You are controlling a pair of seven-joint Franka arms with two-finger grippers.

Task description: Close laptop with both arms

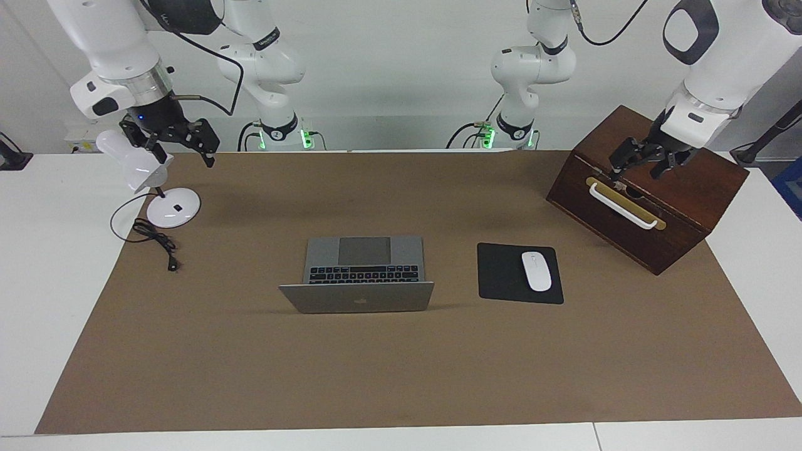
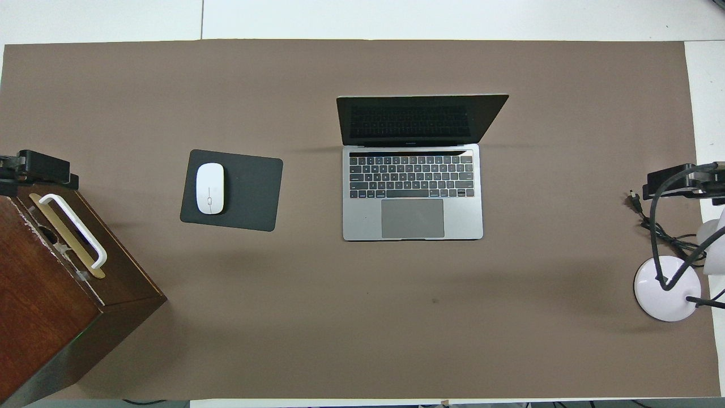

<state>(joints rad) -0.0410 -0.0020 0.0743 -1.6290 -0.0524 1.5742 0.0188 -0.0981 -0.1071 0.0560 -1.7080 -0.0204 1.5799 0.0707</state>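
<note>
Facing view: laptop open at mid-mat, lid upright, touched by nothing. Right gripper raised over lamp, fingers spread, empty. Left gripper raised over wooden box, fingers spread, empty.

Overhead view: laptop beside mouse on black pad, toward left arm's end. Box and lamp at the mat's two ends.

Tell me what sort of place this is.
Probably a robotics lab staged as a desk: an open laptop, mouse on a pad and desk lamp on a brown mat, flanked by two white arms.
</note>
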